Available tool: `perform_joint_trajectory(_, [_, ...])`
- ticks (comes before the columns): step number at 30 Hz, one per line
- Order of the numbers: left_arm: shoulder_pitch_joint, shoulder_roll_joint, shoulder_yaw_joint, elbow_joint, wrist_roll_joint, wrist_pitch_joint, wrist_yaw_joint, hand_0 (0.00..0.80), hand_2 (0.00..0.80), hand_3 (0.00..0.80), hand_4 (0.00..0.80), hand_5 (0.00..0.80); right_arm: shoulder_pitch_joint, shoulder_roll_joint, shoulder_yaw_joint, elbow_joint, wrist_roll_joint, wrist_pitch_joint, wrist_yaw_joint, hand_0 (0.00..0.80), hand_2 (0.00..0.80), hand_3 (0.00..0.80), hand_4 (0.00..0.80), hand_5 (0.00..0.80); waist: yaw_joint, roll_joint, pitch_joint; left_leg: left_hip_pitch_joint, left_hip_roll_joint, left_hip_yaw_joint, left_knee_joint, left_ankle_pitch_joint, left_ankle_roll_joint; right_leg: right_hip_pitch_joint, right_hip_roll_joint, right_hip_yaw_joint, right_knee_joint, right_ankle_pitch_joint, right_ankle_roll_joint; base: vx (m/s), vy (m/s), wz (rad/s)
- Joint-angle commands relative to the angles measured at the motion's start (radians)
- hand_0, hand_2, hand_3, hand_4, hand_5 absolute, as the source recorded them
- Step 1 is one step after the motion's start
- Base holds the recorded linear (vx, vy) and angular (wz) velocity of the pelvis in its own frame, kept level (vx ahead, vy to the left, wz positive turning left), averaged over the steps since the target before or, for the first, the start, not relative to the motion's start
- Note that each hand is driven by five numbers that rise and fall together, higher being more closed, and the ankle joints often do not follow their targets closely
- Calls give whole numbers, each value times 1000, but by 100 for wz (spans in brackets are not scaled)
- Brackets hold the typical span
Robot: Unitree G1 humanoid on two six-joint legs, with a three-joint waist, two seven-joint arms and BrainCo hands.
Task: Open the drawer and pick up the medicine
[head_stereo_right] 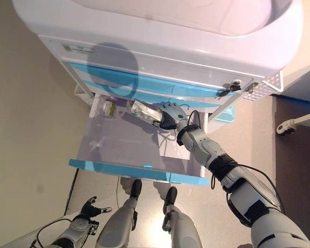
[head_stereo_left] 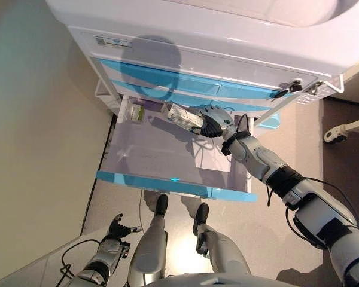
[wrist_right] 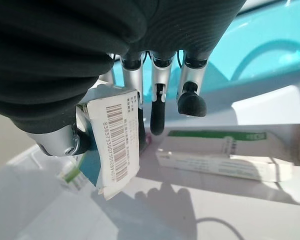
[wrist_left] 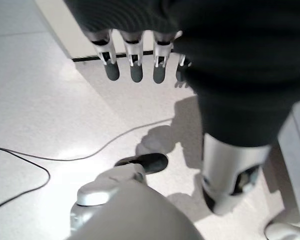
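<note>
My right hand is shut on a white medicine box with a barcode label, thumb and fingers pinching it. It holds the box above the back of the open blue-fronted drawer. A small green-and-white packet lies in the drawer's back left corner. In the right wrist view, a long white box with a green stripe lies on the drawer floor past the fingers. My left hand hangs low by the floor, its fingers straight and empty.
The white cart has closed blue drawers above the open one and a key in a lock at its right. A beige wall runs along the left. A castor wheel stands on the floor to the right.
</note>
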Motion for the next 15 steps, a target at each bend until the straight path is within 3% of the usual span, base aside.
perform_joint_trajectory(1, [44, 2, 44, 44, 31, 13, -23, 0, 0, 0, 0, 0, 35, -42, -33, -136, 121, -73, 53, 800, 800, 800, 800, 800, -5, -14, -72, 10, -45, 30, -19, -29, 38, -28, -14, 33, 58, 21, 51, 31, -5, -6])
perform_joint_trajectory(5, [59, 9, 71, 61, 45, 20, -37, 0, 0, 0, 0, 0, 65, -93, -54, -259, 248, -101, 131, 800, 800, 800, 800, 800, -13, -22, -93, 39, -43, 41, -18, -40, 37, -4, -5, 44, 53, 16, 51, 57, -8, -12])
perform_joint_trajectory(9, [100, 28, 120, 88, 71, 25, -81, 0, 0, 0, 0, 0, 56, -255, -62, -460, 508, -121, 295, 800, 800, 800, 800, 800, -29, -34, -144, 93, -35, 65, -21, -57, 29, 47, 10, 60, 38, 7, 53, 81, -14, -11])
perform_joint_trajectory(12, [113, 31, 131, 94, 77, 26, -95, 0, 0, 0, 0, 0, 30, -322, -60, -532, 610, -118, 342, 800, 800, 800, 800, 800, -32, -36, -163, 113, -30, 74, -25, -61, 26, 67, 13, 64, 27, 6, 55, 79, -6, -8])
perform_joint_trajectory(15, [139, 34, 148, 102, 74, 23, -117, 0, 0, 0, 0, 0, -45, -465, -44, -630, 773, -114, 395, 800, 800, 800, 800, 800, -36, -46, -207, 147, -23, 85, -35, -67, 19, 101, 16, 71, 3, 8, 59, 89, -10, -18])
